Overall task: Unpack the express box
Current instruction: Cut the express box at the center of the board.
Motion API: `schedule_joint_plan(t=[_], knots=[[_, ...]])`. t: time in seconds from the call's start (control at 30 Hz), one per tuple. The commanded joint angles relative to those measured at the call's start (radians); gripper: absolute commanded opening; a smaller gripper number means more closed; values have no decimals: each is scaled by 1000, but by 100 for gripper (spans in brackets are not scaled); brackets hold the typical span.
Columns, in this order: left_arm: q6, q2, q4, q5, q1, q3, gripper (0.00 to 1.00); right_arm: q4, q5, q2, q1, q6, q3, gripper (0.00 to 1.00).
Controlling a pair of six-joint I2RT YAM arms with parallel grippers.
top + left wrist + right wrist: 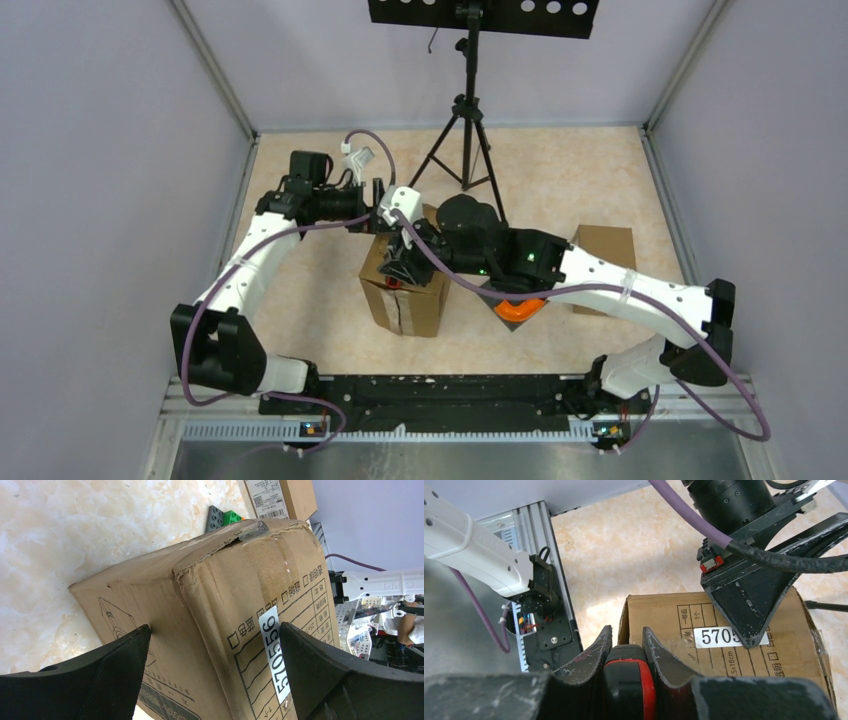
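We see the express box (405, 295) at mid-table, flaps shut. Our left gripper (214, 630) is spread wide, straddling its upper edge. Our right gripper (627, 630) clamps a black-and-red tool (629, 677) just beside the box, the left fingers crowding its path. Around it stand a tripod (465, 140), a second carton (605, 250) and toy bricks (225, 517).

Bare worktop (310, 300) lies left of the express box (410, 305). A tripod (466, 105) stands close behind it, and the right arm (620, 285) crosses its right side.
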Motion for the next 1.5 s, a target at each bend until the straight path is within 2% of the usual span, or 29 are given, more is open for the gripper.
schedule_joint_plan(t=[0.0,0.47,0.77,1.03,1.23,1.47], knots=[[35,4,-33,-64,-3,-35,98,3,-32,17,9,-14,21,0],[37,41,-32,-106,-1,38,98,-190,-82,-38,57,-111,180,0],[34,55,-40,-117,-1,64,98,-264,-181,-50,61,-94,125,0],[35,84,-33,-133,-1,48,98,-290,-198,-78,88,-76,80,0],[-18,86,-37,-206,2,32,98,-299,-126,-71,103,-45,36,0],[-180,-60,21,-362,5,-79,98,-269,162,-84,109,40,68,0]])
